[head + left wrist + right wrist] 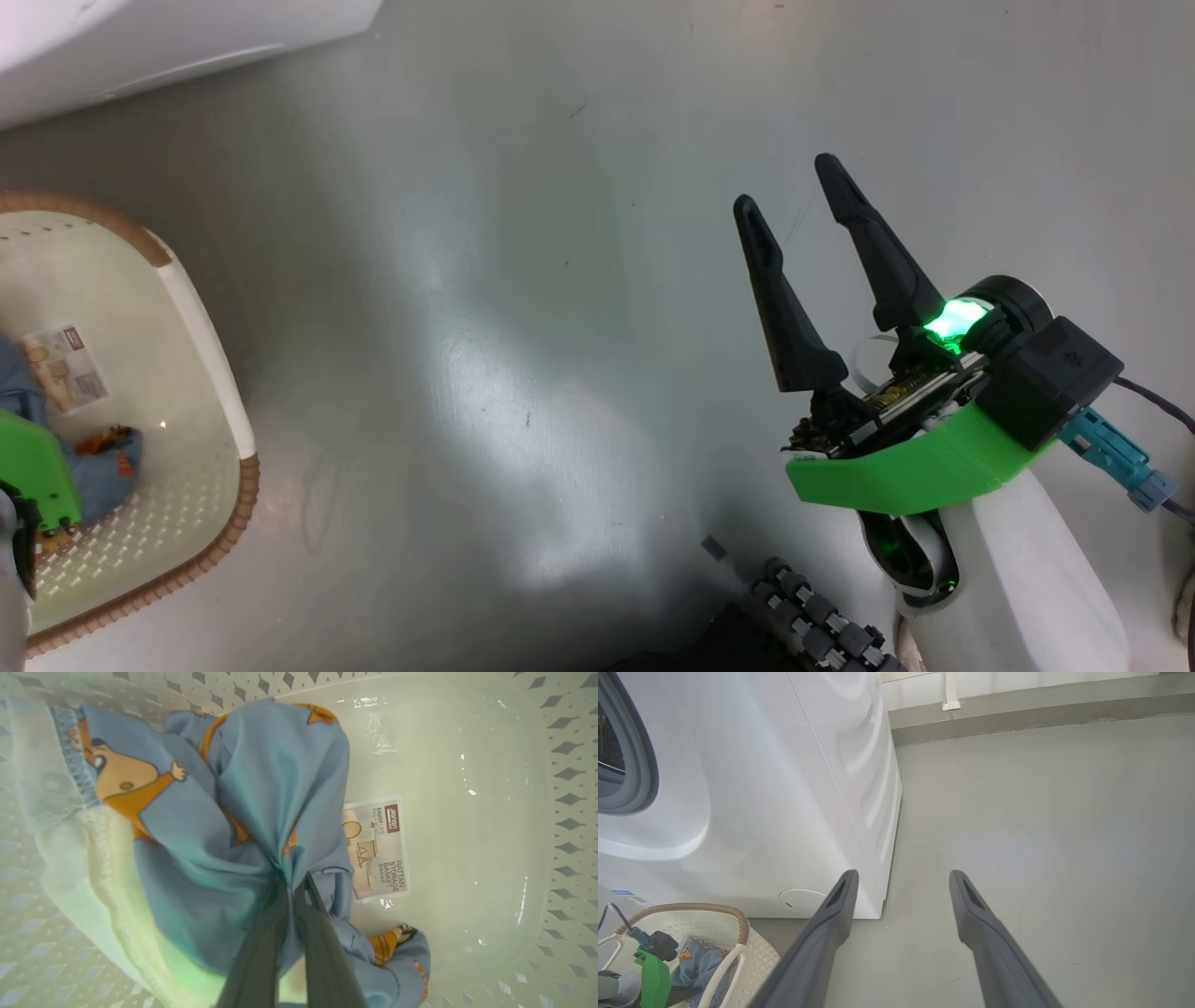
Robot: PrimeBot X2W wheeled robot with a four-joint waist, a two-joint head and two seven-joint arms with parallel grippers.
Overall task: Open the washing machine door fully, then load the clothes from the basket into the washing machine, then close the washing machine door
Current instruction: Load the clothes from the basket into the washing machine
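The perforated cream plastic basket (556,788), brown woven-look rim, holds crumpled light-blue printed and cream clothes (261,788). The left gripper (293,887) pinches the blue fabric. To the right, the right gripper (786,181) hangs spread over smooth grey floor (560,280). The boxy white washing machine (784,788) stands just beyond.

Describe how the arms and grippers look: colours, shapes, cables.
Right gripper: two long, tapered dark fingers on a black wrist with a glowing green light, a bright green bracket, a teal connector with black cable, and a white forearm. Left gripper: same dark fingers, own green mount.
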